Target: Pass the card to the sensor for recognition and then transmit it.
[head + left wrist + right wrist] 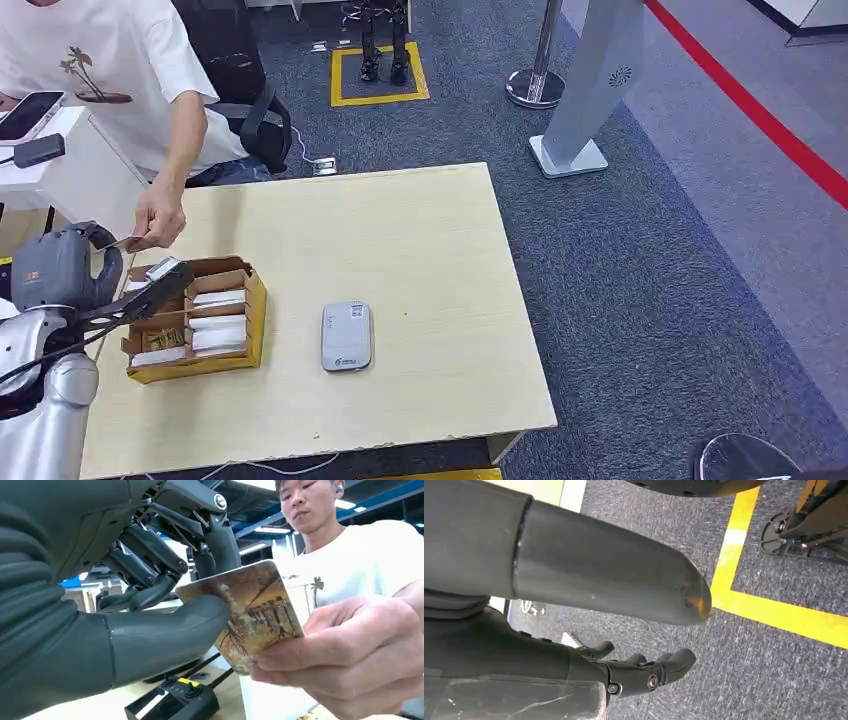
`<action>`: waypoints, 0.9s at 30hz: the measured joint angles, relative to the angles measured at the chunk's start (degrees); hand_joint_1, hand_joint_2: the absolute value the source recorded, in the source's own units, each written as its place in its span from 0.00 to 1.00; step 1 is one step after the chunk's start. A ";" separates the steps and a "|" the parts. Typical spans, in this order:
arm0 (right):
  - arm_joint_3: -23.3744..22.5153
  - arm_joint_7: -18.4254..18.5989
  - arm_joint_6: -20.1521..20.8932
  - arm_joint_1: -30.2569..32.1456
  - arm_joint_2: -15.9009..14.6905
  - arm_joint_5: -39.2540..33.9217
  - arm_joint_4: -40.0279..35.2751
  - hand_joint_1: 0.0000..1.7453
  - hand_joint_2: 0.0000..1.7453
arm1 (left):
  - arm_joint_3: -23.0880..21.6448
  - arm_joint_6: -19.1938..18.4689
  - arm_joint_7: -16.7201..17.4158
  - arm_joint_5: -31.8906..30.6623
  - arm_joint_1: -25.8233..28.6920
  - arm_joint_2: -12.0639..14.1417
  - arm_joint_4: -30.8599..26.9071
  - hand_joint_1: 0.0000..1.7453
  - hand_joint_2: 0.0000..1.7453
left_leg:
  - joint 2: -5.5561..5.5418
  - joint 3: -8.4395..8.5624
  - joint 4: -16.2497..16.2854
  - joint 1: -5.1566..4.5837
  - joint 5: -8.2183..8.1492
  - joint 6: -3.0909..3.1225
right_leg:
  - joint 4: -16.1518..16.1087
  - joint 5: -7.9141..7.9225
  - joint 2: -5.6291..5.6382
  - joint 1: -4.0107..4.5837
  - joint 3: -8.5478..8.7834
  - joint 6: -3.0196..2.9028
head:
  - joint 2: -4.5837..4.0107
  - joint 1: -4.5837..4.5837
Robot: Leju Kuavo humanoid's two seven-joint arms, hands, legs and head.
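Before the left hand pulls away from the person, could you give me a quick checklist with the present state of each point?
1. Card pinched by left hand: ok.
2. Person's hand off the card: not ok, it holds the far end.
3. Sensor lies uncovered on the table: ok.
4. Cardboard box between left hand and sensor: not ok, needs clearing.
5. Right hand holds nothing: ok.

A: How is the head view lit?
B: Evenly and brightly, from overhead; soft shadows are cast, and the table [400, 240] is rendered sharply.

A: And the wrist views?
B: Ceiling lights [260, 484] are blown out toward 12 o'clock. The person's hand [350, 655] is slightly blurred. A small glint is seen on the right hand [614, 580].
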 joint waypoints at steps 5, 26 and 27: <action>0.00 0.13 0.15 -0.03 0.00 0.07 -0.02 0.00 0.00 | 0.74 -0.78 -0.13 -0.02 -2.98 0.11 2.44 1.00 1.00 | 0.00 0.00 0.00 0.00 0.00 0.00 | 0.00 0.00 0.00 0.00 -0.01 0.00 | 0.00 -0.02; 0.00 0.22 -0.07 -0.04 0.00 -1.29 -0.02 0.00 0.00 | 2.80 0.17 -0.17 1.75 -5.80 -1.79 3.52 0.00 0.00 | 0.00 -0.02 0.00 0.00 0.00 0.00 | 0.00 0.00 0.00 0.00 -0.02 -0.01 | 0.00 0.00; 0.00 0.22 -0.09 -0.03 0.00 -1.40 -0.02 0.00 0.00 | 2.82 0.22 -0.22 1.81 -5.40 -1.99 3.10 0.00 0.00 | 0.00 -0.03 0.00 0.00 0.00 0.00 | 0.00 0.00 0.01 0.00 -0.03 -0.01 | 0.00 -0.02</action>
